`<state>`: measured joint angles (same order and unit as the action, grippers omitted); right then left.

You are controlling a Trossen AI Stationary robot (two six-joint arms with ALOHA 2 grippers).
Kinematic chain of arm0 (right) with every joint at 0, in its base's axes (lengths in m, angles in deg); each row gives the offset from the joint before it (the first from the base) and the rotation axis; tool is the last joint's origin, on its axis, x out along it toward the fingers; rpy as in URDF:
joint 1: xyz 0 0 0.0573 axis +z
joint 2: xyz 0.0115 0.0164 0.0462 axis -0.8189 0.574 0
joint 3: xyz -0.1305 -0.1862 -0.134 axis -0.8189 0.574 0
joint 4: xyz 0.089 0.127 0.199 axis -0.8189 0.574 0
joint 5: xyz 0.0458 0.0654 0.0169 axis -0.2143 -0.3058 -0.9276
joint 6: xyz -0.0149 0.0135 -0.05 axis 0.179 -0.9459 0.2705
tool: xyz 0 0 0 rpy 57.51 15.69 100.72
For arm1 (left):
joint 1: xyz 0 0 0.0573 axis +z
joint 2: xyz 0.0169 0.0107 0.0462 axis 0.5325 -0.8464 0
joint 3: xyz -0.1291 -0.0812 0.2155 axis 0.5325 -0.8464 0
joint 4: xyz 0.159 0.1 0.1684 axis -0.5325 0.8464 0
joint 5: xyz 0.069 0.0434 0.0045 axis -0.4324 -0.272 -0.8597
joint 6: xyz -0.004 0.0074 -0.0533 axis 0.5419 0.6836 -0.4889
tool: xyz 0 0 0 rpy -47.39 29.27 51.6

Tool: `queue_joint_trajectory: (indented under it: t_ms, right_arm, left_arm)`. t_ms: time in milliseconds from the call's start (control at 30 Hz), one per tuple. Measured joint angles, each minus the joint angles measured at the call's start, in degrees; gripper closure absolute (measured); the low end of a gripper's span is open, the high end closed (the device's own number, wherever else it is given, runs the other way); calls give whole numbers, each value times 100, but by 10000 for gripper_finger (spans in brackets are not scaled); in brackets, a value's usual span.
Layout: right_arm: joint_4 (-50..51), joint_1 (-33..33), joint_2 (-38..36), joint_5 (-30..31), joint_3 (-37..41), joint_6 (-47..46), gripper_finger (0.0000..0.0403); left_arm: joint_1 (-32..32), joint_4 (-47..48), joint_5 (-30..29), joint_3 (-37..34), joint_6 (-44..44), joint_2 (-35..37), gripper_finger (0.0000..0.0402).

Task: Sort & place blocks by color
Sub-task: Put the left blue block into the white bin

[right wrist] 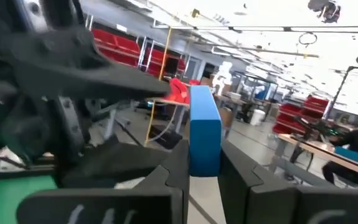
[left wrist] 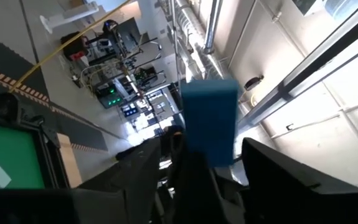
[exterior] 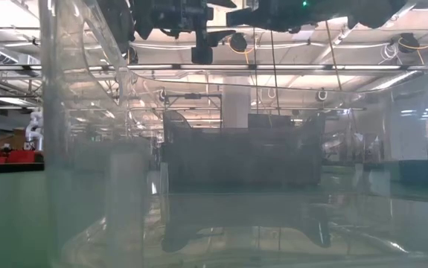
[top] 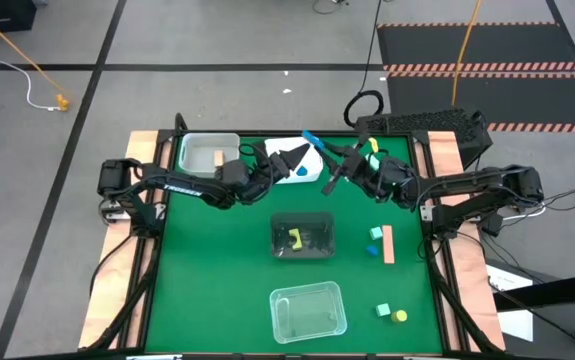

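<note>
Handover of a blue bar (top: 312, 140) in the air above the far side of the tabletop (top: 217, 270), just beside the white tray (top: 289, 152).

The right gripper (right wrist: 203, 152) has its jaws clamped on one end of the bar, and most of the bar's length stands clear of them. The left gripper (left wrist: 200, 148) has its jaws apart on either side of the same bar, with a gap visible at one finger.

**Risks, as judged**
- The right grip sits near one end, so the bar could pivot or slide out once it hangs from that grip alone.
- A left finger (left wrist: 272, 171) drawn back at an angle could catch the bar and twist it out of the grip.
- A dropped bar would probably land in or beside the white tray. It could also bounce off the far edge.

**Counts**
- Arms: two.
- Trays: four.
  - A pale tray (top: 229, 140) at far left.
  - The white tray.
  - A dark tray (top: 279, 222) at centre.
  - A clear tray (top: 339, 300) at near centre.
- Blocks: eleven can be made out.
  - Blue, three: the held bar, one piece (top: 305, 172) in the white tray, and one small loose piece (top: 372, 250).
  - Tan, two: one (top: 215, 157) in the pale tray and one bar (top: 388, 244) loose at right.
  - Yellow, three: one (top: 294, 238) in the dark tray, one (top: 373, 147) partly hidden by the right arm, and one (top: 399, 317) at near right.
  - Mint, three: one (top: 374, 160) beside the right arm, one (top: 375, 233) next to the tan bar, and one (top: 383, 311) touching or just beside the near yellow.
</note>
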<state>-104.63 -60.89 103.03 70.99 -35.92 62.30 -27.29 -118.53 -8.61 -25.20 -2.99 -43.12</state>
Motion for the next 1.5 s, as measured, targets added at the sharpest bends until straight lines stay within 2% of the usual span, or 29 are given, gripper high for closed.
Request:
queue_joint_trajectory:
  t_ms: [133,233,333,533,667,800,1067,1233,1500]
  right_arm:
    - [211,-52,2,43,0,12,365]
    - [451,-115,2,337,0,29,365]
    - [627,-258,7,429,0,29,365]
    - [996,-637,7,360,0,-23,365]
    - [1332,-1037,9,-322,0,-456,365]
    - [1644,-1479,11,-1185,0,-1061,365]
    - [2124,-2233,234,-2949,6,-2415,365]
    - [2077,-2274,736,-3060,7,-2832,365]
    - [1911,-2250,1489,-3055,8,-3222,364]
  left_arm:
    - [-3,-20,4,0,-16,0,154]
    - [-28,-32,164,0,-24,0,149]
    - [-51,-39,610,0,-36,0,148]
    - [-50,-50,1925,0,-66,0,147]
    - [-52,-122,2277,0,-164,5,147]
    - [-50,-297,2299,0,10,7,147]
    - [-64,-1765,2304,0,1314,10,147]
    - [-99,-2147,2304,2,1836,17,146]
    - [-105,-2149,2302,2,1954,17,147]
